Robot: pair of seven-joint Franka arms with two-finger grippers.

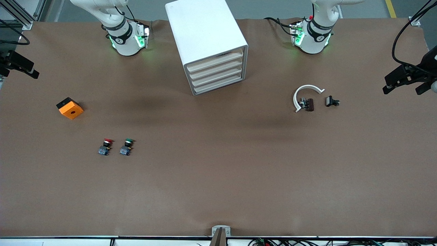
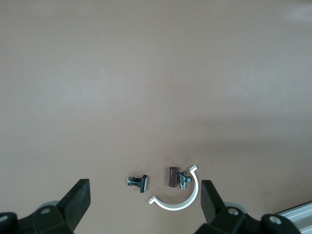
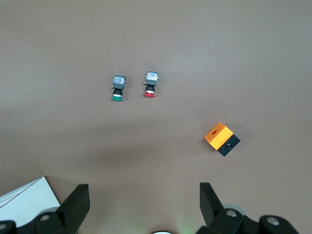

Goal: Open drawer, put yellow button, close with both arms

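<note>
Both arms wait high with the left gripper (image 2: 144, 202) and right gripper (image 3: 144, 202) spread wide, the drawer (image 1: 215, 60) shut by the table's robot edge, the yellow button in sight, so opening comes first.

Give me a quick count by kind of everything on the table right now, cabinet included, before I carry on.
Push buttons: 2, red-capped button and green-capped button
Yellow button (orange box with a hole): 1
White box cabinet: 1, all four drawers shut
White curved clip: 1
Small dark parts: 2, brown part and black part
Total: 7
</note>
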